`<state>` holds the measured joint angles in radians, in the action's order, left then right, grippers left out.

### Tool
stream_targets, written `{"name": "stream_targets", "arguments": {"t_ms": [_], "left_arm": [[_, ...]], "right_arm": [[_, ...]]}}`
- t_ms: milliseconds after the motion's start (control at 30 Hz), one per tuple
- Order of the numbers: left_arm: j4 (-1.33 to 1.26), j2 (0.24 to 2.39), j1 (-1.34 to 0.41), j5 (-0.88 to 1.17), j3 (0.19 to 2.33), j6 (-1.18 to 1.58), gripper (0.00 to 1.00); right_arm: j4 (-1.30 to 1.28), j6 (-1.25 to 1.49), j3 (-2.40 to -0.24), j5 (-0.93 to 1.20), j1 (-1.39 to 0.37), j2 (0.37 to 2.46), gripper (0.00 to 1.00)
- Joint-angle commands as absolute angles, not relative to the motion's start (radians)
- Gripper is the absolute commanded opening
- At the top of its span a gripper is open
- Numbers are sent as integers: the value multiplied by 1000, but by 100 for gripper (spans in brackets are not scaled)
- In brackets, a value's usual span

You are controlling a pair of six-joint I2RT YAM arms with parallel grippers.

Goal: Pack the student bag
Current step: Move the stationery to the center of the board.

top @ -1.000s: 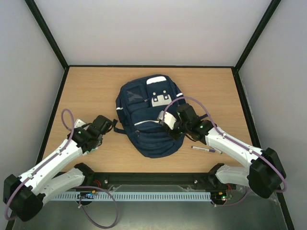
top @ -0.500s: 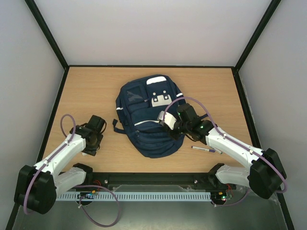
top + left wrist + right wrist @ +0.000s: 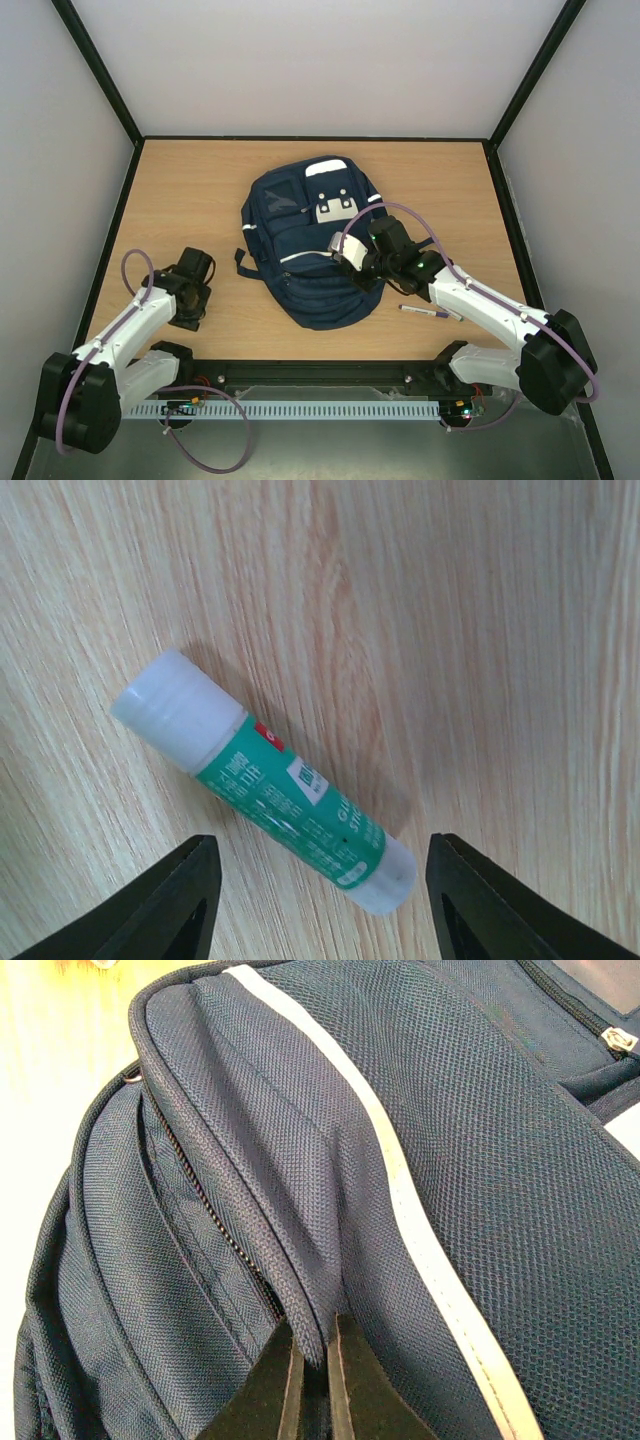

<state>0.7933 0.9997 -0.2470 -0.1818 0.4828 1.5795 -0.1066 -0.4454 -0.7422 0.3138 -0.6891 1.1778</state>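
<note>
The navy-blue student bag (image 3: 308, 240) lies flat mid-table, with white stripes and a grey-white buckle patch. My right gripper (image 3: 358, 268) is shut on a fold of the bag's fabric beside a zipper, seen close in the right wrist view (image 3: 312, 1355). My left gripper (image 3: 190, 305) is open, low over the table at the left. A green glue stick (image 3: 262, 781) with white caps lies on the wood just ahead of its two fingertips (image 3: 170, 905). The glue stick is hidden under the gripper in the top view.
A pen (image 3: 428, 312) lies on the wood right of the bag, beside my right arm. A dark strap (image 3: 243, 262) sticks out from the bag's left side. Black frame rails edge the table.
My left arm has pulled back toward the near left and lowered over the glue stick. The right gripper and the bag have not moved.
</note>
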Motion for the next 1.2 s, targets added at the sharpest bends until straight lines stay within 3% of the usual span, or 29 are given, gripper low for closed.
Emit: {"name": "stream_targets", "arguments": {"t_ms": [0,167,467,567,667,733,800,900,1167], "left_arm": [[780,991,-222,-178,465,1574,59],[780,988,-201,-198,462,1562,48],[762,999,-172,-227,463,1534,39],[751,1011,-164,-227,463,1523,41],[740,1030,-145,-223,466,1505,51],[733,1044,-128,-219,468,1489,52],[723,1057,-110,-215,469,1467,46],[713,1062,-90,-228,469,1445,28],[683,1024,-61,-251,466,1367,17]], "right_arm": [[-138,-448,-730,379,-694,1169,4],[-140,-450,-731,379,-695,1173,4],[-147,-453,-736,387,-694,1187,4],[-149,-453,-737,386,-695,1188,4],[-149,-454,-736,385,-695,1189,4],[-149,-455,-736,386,-695,1188,4],[-150,-456,-737,384,-695,1187,4],[-150,-457,-737,382,-694,1187,4],[-150,-459,-737,382,-694,1190,4]]}}
